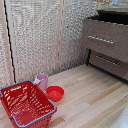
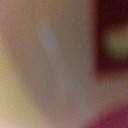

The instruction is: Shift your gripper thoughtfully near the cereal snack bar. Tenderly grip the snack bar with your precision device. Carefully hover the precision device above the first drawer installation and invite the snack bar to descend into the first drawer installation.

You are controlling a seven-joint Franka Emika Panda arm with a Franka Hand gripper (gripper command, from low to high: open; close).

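Nearest us on the wooden counter (image 1: 95,100), at the exterior view's left, sits the red basket (image 1: 27,104). Just beyond it we see a red bowl (image 1: 55,93) and pink cup (image 1: 42,81). Far right, the cabinet's top drawer (image 1: 107,31) stands open. We can't spot the snack bar or the claw; the wrist view is pure blur.

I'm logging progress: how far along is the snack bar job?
Done: the top drawer stands open, dark inside. In hand: unclear, as neither claw nor snack bar shows in the exterior view and the wrist view is only blur. Left: no grasp or drop can be confirmed, so treat both as outstanding.
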